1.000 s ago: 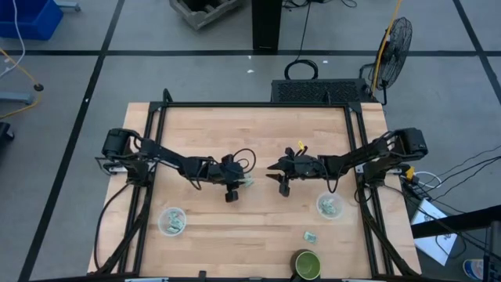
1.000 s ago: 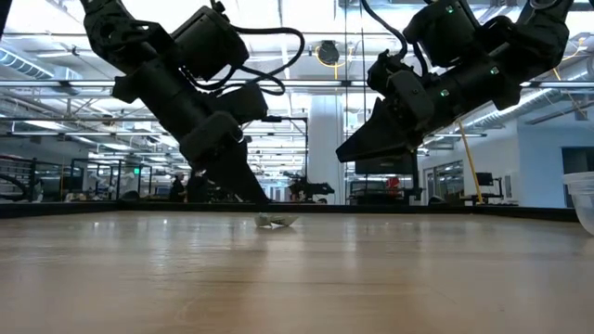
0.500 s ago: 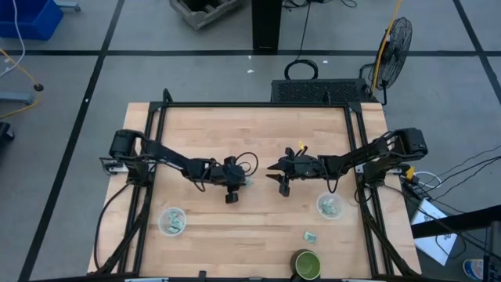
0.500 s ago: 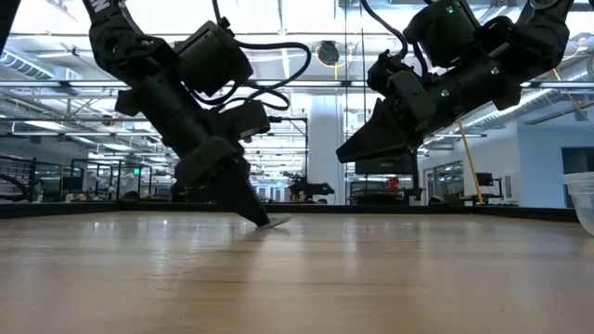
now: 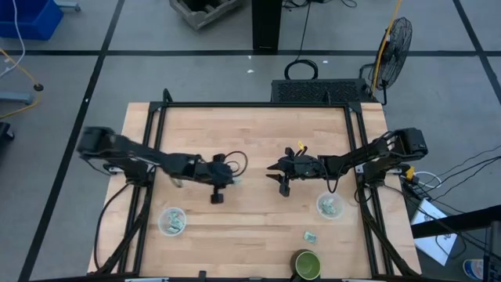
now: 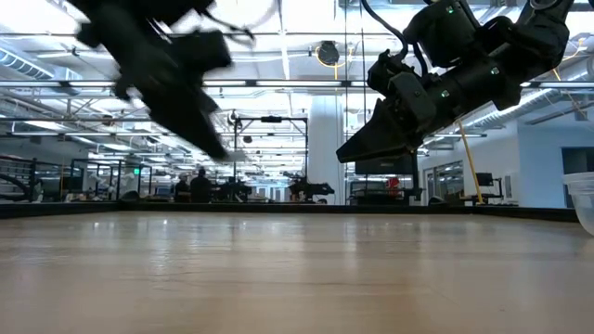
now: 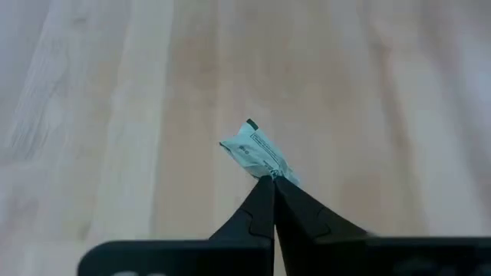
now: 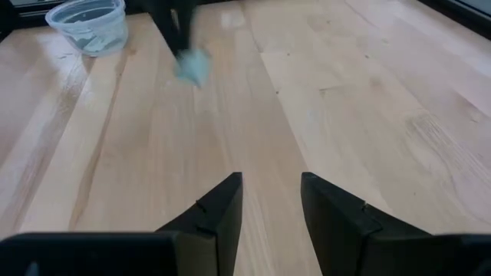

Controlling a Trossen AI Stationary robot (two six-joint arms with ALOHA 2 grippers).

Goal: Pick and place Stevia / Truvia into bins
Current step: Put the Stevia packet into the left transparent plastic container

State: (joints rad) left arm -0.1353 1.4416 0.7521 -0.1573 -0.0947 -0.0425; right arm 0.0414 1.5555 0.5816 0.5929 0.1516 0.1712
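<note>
Left gripper [image 7: 273, 180]: pinches a packet [image 7: 256, 150], frame centre
Right gripper [image 5: 271, 171]: parted, empty
Green cup [image 5: 307, 265]: lower right, beside a loose packet [image 5: 311, 236]

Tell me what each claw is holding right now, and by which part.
The left claw pinches a green-and-white packet by one corner, lifted off the table. The right claw is open above the table and holds nothing.

One pale green-and-white packet [image 7: 255, 150] hangs pinched at a corner, clear of the wood — another lies flat [image 5: 310, 236] near the right cup [image 5: 329, 206]. Both clear cups — left [image 5: 172, 221] too — hold packets.
</note>
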